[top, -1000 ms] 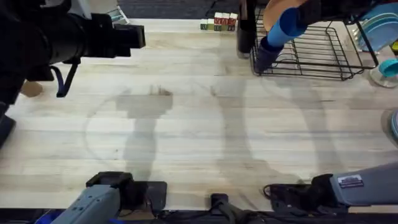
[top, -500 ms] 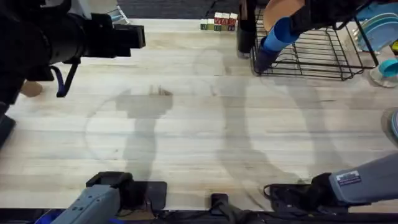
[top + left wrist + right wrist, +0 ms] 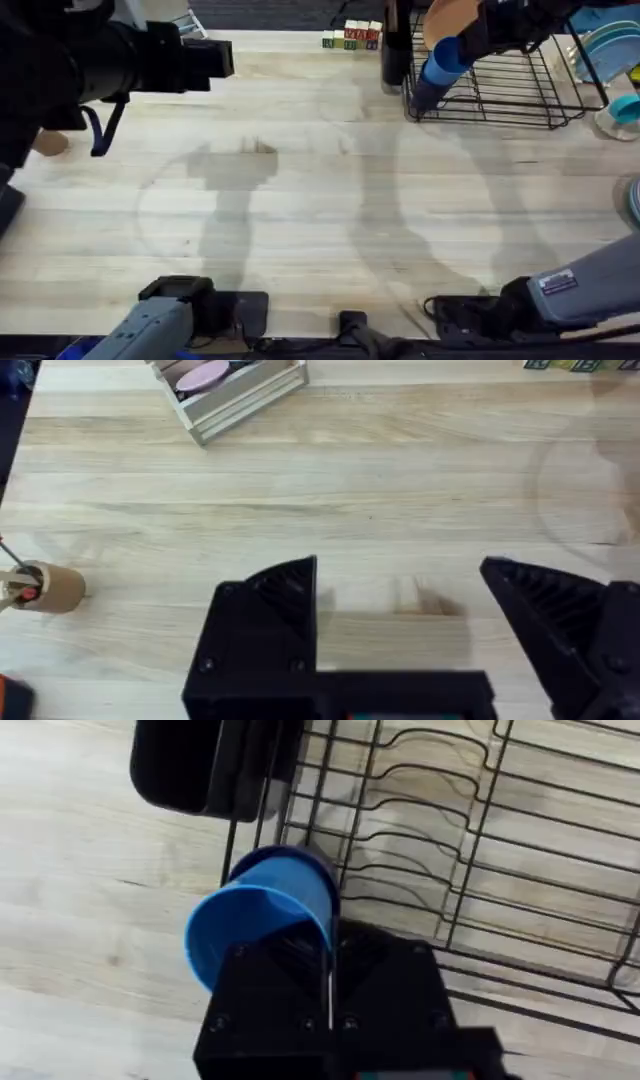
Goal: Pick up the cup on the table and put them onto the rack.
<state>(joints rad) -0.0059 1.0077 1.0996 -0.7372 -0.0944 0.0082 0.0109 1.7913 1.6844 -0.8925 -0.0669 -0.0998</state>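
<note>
The right fingers (image 3: 330, 985) are clamped on the rim of the blue cup (image 3: 262, 915), held tilted above the rack's (image 3: 510, 85) near-left corner, while the left fingers (image 3: 455, 610) hang wide apart, empty, over the worktop (image 3: 320, 200).

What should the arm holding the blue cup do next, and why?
Probably open the fingers and let it go. The right gripper is shut on the blue cup, and the cup hangs at the rack's near left corner, with its lower end already in the dark cup there.
</note>
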